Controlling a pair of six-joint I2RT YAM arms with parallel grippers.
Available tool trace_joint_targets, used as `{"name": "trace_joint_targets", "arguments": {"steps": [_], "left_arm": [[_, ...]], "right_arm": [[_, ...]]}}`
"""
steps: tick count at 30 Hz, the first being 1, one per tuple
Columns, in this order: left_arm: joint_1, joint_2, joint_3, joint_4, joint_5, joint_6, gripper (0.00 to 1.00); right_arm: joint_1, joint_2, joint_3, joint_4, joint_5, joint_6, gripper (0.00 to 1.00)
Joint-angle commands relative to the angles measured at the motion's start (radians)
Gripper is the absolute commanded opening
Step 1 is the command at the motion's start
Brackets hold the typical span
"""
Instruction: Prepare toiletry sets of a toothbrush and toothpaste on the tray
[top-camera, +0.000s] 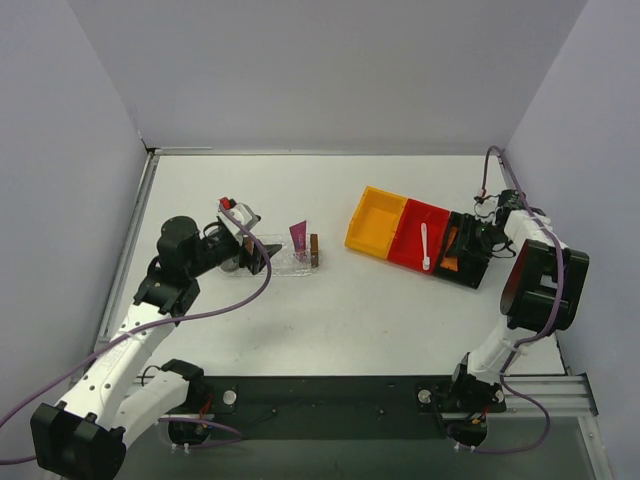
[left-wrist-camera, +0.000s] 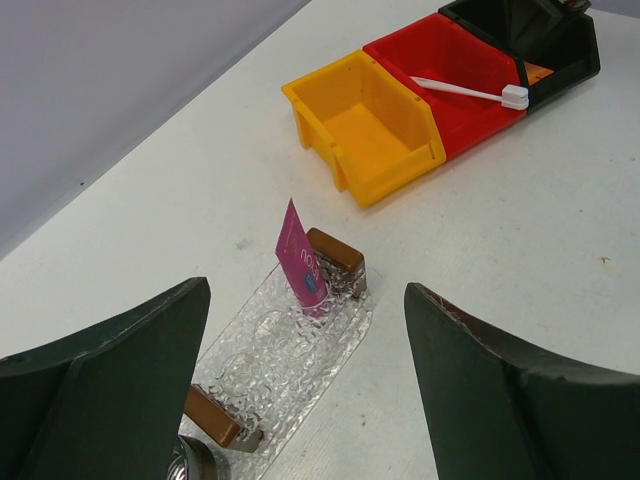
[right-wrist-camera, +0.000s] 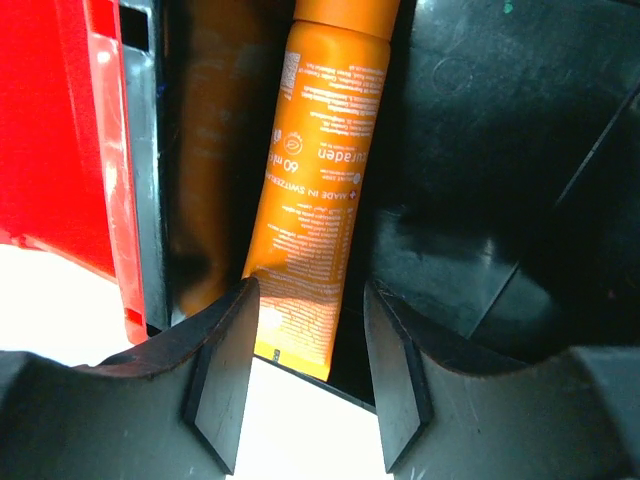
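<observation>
Left end effector (left-wrist-camera: 307, 290) spread wide over the tray (left-wrist-camera: 290, 350). Right end effector (right-wrist-camera: 310, 305) narrowly straddles orange toothpaste (right-wrist-camera: 320, 170); grip unclear.

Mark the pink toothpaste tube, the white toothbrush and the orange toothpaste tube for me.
pink toothpaste tube (left-wrist-camera: 300, 262): left wrist view, middle of the tube body.
white toothbrush (left-wrist-camera: 468, 90): left wrist view, middle of the handle.
orange toothpaste tube (right-wrist-camera: 315, 180): right wrist view, printed middle of the body.
</observation>
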Motion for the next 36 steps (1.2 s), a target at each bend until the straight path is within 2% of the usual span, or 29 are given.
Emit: {"name": "trace_joint_targets", "arguments": {"steps": [1, 11, 14, 18, 24, 36], "left_arm": [[0.008, 0.003, -0.003, 0.036, 0.006, -0.006, 0.89], [0.008, 0.006, -0.013, 0.050, 0.001, -0.002, 0.89], [0.006, 0.004, -0.018, 0.053, 0.001, 0.000, 0.89], [0.008, 0.003, -0.021, 0.052, 0.000, 0.006, 0.89], [0.008, -0.003, -0.027, 0.050, 0.000, 0.012, 0.89], [0.008, -0.016, -0.013, 0.053, 0.021, 0.012, 0.89]], "right_arm": [[-0.023, 0.035, 0.030, -0.018, -0.083, -0.002, 0.41], [-0.024, 0.064, 0.048, -0.015, -0.143, 0.000, 0.34], [-0.024, 0.064, 0.058, -0.018, -0.143, 0.000, 0.26], [-0.026, 0.058, 0.065, -0.023, -0.152, 0.005, 0.10], [-0.035, 0.023, 0.087, -0.041, -0.160, 0.008, 0.00], [-0.049, -0.088, 0.157, -0.112, -0.164, 0.014, 0.00]]}}
